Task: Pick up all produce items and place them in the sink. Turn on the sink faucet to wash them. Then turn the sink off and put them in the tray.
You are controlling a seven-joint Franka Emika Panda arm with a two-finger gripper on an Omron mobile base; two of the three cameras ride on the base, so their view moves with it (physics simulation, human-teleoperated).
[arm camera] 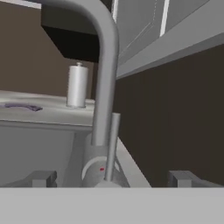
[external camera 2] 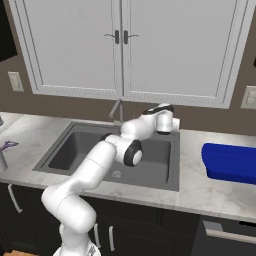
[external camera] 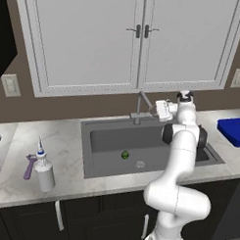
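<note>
**Now for the faucet lever**

Right, the end effector (external camera: pixel 156 109) hangs at the sink faucet (external camera: pixel 142 107), jaws spread wide with nothing between them. In the hand view the small side lever (arm camera: pixel 113 144) stands just beside the stem, between the two fingertips (arm camera: pixel 41 178). It looks thin, rigid and smooth metal, so my call is a push or pinch high on the lever, away from its pivot. Meanwhile the lime (external camera: pixel 124 155) sits on the floor of the sink (external camera: pixel 87 140), near the drain; light, round, likely to roll. The blue tray (external camera: pixel 233 131) waits on the table to the right.
</note>
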